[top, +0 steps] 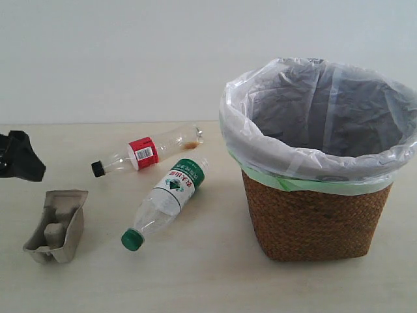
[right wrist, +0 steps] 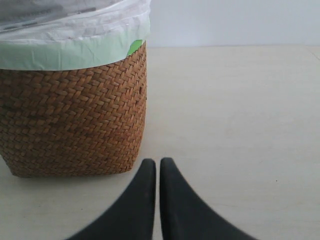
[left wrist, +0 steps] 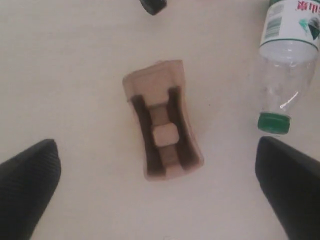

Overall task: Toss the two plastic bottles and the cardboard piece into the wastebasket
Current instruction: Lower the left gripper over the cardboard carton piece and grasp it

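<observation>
The grey-beige cardboard piece [top: 57, 225] [left wrist: 163, 134] lies on the table at the front left. Behind it lies the slim bottle with the red label [top: 146, 152], black cap pointing left. The wider bottle with the green cap [top: 167, 199] [left wrist: 286, 65] lies between it and the wicker wastebasket [top: 316, 212] [right wrist: 75, 115] on the right. My left gripper [top: 19, 158] [left wrist: 159, 165] hovers open above the cardboard piece, fingers wide apart and holding nothing. The right gripper [right wrist: 158, 165] is shut and empty, low beside the wastebasket; the exterior view does not show it.
The wastebasket's white bag with a green edge [top: 319, 117] spills over its rim. A plain white wall stands behind the pale table [top: 195, 280].
</observation>
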Robot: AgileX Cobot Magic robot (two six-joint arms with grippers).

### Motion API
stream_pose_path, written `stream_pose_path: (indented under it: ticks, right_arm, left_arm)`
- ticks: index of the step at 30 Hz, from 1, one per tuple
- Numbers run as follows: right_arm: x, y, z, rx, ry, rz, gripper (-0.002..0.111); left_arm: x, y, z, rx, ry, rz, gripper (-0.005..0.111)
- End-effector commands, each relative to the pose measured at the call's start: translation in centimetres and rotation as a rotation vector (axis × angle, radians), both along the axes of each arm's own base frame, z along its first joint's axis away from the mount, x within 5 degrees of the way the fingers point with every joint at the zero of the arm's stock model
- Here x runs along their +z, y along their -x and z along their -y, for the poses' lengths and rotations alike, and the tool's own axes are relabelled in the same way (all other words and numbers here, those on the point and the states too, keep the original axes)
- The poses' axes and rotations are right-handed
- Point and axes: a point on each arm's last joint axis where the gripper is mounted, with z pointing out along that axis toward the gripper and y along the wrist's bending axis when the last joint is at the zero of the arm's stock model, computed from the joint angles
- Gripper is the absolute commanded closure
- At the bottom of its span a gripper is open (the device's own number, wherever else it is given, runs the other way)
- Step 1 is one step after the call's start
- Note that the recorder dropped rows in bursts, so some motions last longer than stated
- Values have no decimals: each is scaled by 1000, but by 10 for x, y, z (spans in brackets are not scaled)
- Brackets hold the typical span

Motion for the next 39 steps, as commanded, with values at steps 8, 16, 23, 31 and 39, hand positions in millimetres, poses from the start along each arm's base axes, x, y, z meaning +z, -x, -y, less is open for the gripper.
stream_pose_path:
  ticks: [8, 16, 23, 31, 39]
  right_arm:
    - [1, 0, 0, -5, -1, 17, 108]
    - [1, 0, 0, -5, -1, 17, 108]
    - [1, 0, 0, -5, -1, 17, 108]
    - [1, 0, 0, -5, -1, 17, 108]
    - [1, 0, 0, -5, -1, 17, 108]
  left_arm:
    - [-67, -26, 6, -67, 28, -214, 2]
    - [-88, -37, 14, -61, 57, -225, 2]
    - [-100, -43, 48, -122, -25, -159, 2]
    - [-105, -50, 37, 26, -130, -164, 2]
    - [-117, -53, 42, 87, -60, -224, 2]
